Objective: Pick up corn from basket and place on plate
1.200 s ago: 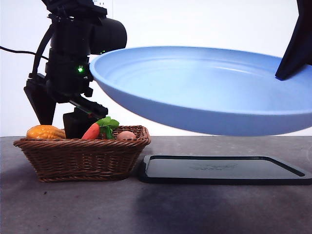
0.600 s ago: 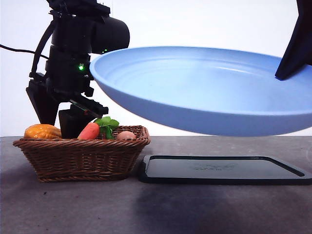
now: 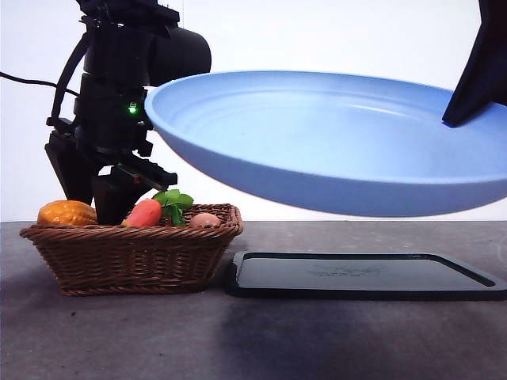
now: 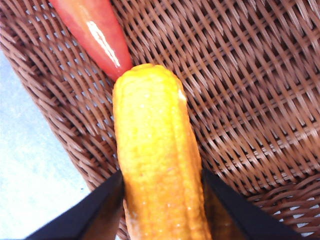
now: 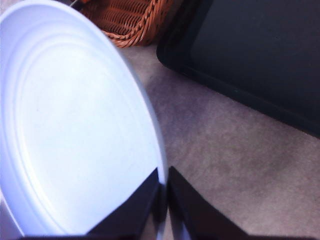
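While the left gripper [image 4: 160, 210] is clamped on the corn [image 4: 157, 165], a straight lift clear of the basket [image 3: 131, 257] is advised, then a swing toward three o'clock over the plate [image 3: 333, 150] pinched by the right gripper [image 5: 162, 200].

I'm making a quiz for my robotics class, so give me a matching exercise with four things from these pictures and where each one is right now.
Things:
1. corn
2. plate
3. carrot
4. tray

Places:
A. flat on the table beside the basket
B. held in the air by its rim in the right gripper
C. between the left gripper jaws, over the basket
D. lying in the basket, leaves showing

Pairs: 1-C, 2-B, 3-D, 4-A
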### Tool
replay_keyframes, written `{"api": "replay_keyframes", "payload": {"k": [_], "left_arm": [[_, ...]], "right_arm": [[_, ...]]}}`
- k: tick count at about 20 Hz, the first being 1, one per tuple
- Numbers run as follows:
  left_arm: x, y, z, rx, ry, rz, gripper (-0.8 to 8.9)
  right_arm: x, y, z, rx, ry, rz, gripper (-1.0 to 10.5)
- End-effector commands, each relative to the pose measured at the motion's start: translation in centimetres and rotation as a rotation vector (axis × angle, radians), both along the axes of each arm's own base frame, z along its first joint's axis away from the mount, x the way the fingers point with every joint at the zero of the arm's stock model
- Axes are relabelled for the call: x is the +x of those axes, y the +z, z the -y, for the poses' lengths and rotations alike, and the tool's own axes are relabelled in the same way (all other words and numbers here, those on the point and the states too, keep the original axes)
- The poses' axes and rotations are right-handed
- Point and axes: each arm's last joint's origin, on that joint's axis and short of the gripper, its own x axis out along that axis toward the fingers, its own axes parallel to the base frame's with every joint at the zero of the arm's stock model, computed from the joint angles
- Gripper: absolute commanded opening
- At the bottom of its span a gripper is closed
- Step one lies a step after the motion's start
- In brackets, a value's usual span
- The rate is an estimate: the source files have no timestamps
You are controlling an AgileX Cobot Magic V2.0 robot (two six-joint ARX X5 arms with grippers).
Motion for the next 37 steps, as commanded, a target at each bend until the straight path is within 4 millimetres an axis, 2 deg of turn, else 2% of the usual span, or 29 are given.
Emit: {"api": "replay_keyframes", "payload": {"k": [1,4,6,9,10,12,14,16,22,25,28,29,37], "left_arm": [[0.0,2.3,0.3,-0.047,0.005,0.066,1.51],[-0.4,6.4,0.1,-0.127,0.019,0.179,1.51],[-1.4,9.5,-0.1,-0.213,0.024,0.256,1.51],[-3.9,13.2,0.4,-0.563,-0.086,0.223,1.51],[-4.7,14.0,0.9,-0.680,-0.152,0.186,1.51],[-5.8,14.5,2.3,-0.810,-0.265,0.120,1.51],[-6.3,13.9,4.0,-0.807,-0.333,0.088,1.51],[-6.6,12.5,5.8,-0.777,-0.378,0.037,1.51],[-5.7,8.1,9.4,-0.705,-0.432,-0.063,1.52],[-5.6,7.4,10.1,-0.690,-0.466,-0.065,1.83],[-5.6,7.4,10.1,-0.677,-0.476,-0.056,3.53],[-5.6,7.4,10.0,-0.670,-0.476,-0.051,3.75],[-5.8,7.7,10.0,-0.670,-0.479,-0.041,3.91]], "right_arm": [[0.2,0.4,-0.1,0.014,-0.004,0.013,0.0],[0.4,0.3,0.0,-0.028,-0.050,0.027,0.0],[1.3,-0.1,0.0,-0.047,-0.101,0.015,0.0],[4.0,-1.0,0.1,-0.008,-0.190,-0.004,0.0],[4.9,-1.4,0.1,0.019,-0.211,-0.016,0.0],[6.4,-2.2,0.1,0.062,-0.236,-0.047,0.0],[7.3,-2.8,0.3,0.104,-0.249,-0.083,0.0],[7.8,-2.9,0.4,0.126,-0.255,-0.093,0.0],[8.1,-2.3,0.8,0.158,-0.251,-0.094,0.0],[8.1,-2.2,0.9,0.178,-0.235,-0.103,0.0],[8.1,-2.2,0.9,0.193,-0.223,-0.115,0.0],[8.1,-2.2,1.0,0.193,-0.225,-0.115,0.0],[8.1,-2.2,1.0,0.187,-0.232,-0.113,0.0]]}}
